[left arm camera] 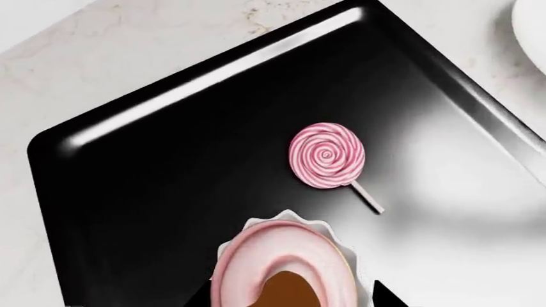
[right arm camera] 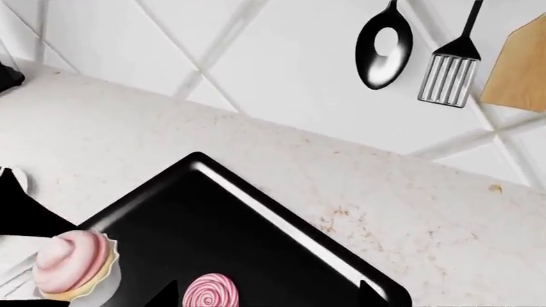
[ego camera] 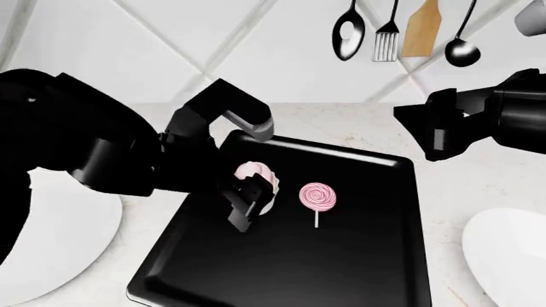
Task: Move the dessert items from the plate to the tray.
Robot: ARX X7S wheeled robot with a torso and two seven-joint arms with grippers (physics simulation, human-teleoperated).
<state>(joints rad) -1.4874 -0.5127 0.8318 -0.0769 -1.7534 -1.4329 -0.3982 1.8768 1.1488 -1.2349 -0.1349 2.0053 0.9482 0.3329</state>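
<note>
Partly hidden by the left pincer [ego camera: 250, 203] — the cupcake [ego camera: 256, 173], wrapper cropped.

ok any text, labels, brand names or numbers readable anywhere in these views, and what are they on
None: no words, numbers or signs show in any view.
The glossy black rectangular tray is blank.
The pink-and-white swirl lollipop carries only its spiral pattern.
The pink-frosted cupcake in a pale wrapper is unmarked.
The hanging black and wooden utensils show no brand.

Pale marbled worktop [ego camera: 477, 173] carries a black tray [ego camera: 341, 268] at centre, one white plate [ego camera: 60, 236] just beside its left edge, and another white plate [ego camera: 507, 256] near its right.
</note>
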